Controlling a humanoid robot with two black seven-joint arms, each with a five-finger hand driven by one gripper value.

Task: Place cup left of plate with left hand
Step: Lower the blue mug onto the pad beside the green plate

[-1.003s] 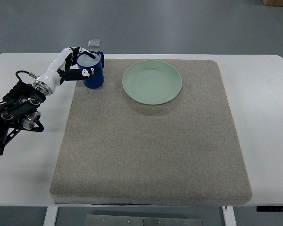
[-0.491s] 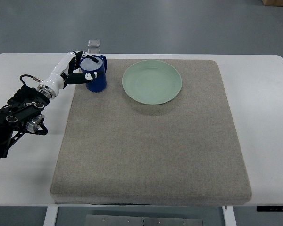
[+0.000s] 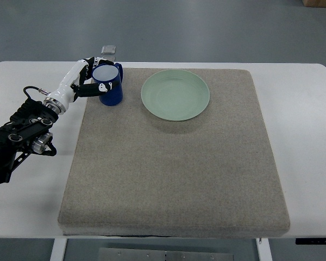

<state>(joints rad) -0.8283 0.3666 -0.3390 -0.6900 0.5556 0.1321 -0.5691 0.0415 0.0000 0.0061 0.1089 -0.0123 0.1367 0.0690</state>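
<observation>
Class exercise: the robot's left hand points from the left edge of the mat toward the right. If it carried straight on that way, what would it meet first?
The blue cup, which the left hand already touches or grips. Beyond that, the line probably reaches the green plate on the grey mat, though height is unclear from above.

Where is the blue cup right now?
The blue cup stands upright on the grey mat's far left corner, just left of the green plate, with the robot's left hand wrapped around it.

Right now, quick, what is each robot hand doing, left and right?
Left hand: fingers closed around the dark blue cup, which stands on the grey mat left of the pale green plate.
Right hand: not in view.
</observation>
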